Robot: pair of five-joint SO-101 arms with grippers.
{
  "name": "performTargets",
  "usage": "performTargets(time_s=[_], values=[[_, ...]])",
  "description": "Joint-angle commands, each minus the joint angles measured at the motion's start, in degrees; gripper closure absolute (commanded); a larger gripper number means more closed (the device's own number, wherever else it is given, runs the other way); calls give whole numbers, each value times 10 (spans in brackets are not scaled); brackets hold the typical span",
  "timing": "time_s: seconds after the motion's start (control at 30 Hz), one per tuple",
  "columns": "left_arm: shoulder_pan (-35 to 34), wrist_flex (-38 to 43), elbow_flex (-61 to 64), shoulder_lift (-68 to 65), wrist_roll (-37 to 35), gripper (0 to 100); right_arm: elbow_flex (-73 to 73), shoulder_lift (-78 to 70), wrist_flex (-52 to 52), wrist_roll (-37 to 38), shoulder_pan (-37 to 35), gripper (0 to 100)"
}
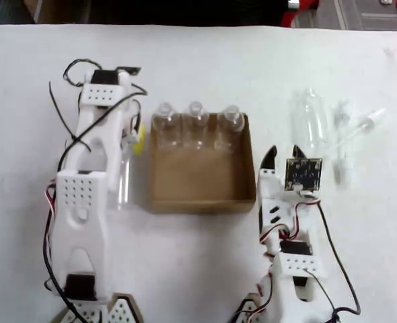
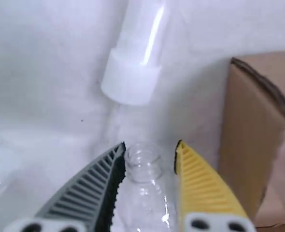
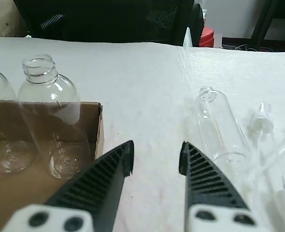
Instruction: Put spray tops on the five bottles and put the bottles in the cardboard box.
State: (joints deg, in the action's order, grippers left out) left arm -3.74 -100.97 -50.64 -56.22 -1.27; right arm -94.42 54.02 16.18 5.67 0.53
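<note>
Brown cardboard box [image 1: 202, 178] at mid-table, open on top, with three bottles [image 1: 196, 124] of clear plastic standing in a row against its far wall, mouths open.

From above, an arm on either side of the box. Right hand [image 1: 284, 153] released, black fingers spread over the bare table [image 1: 205, 60], grasping nothing. Beyond it, well apart from the box, a fourth bottle [image 1: 311, 124] lying on its side. Just beside that, loose spray tops [image 1: 360, 124] with thin tubes, also lying flat.

Closer, from the right wrist: threaded neck on the nearest boxed bottle, and the lying bottle with its mouth pointing away from the hand.

From the left wrist: left hand [image 2: 150, 145] grasping a fifth bottle [image 2: 143, 166], grey finger and yellow finger on either side of its shoulders, open neck between the fingertips. White spray top [image 2: 133, 79] lying on the table just beyond that mouth, not touching it. Box wall close by.

White, faintly wrinkled covering over the whole table. Past its far edge a dim room, with a black chair [image 3: 108, 19] and a red object [image 3: 207, 36].
</note>
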Motion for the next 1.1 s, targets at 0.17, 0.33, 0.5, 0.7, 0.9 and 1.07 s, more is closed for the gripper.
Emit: performTargets(time_s=[0.17, 0.33, 0.5, 0.7, 0.9, 1.07], values=[[8, 6, -25, 39, -3, 935, 11, -6, -1, 8, -6, 854], [8, 4, -25, 39, -3, 915, 11, -6, -1, 8, -6, 854], [7, -5, -25, 72, -3, 913, 11, -6, -1, 8, -7, 854], [7, -10, -18, 107, -3, 832, 11, -6, -1, 8, -7, 854], [8, -10, -18, 91, -2, 800, 11, -6, -1, 8, -7, 854], [8, -6, -24, 80, 21, 819, 11, -6, -1, 8, -7, 854]])
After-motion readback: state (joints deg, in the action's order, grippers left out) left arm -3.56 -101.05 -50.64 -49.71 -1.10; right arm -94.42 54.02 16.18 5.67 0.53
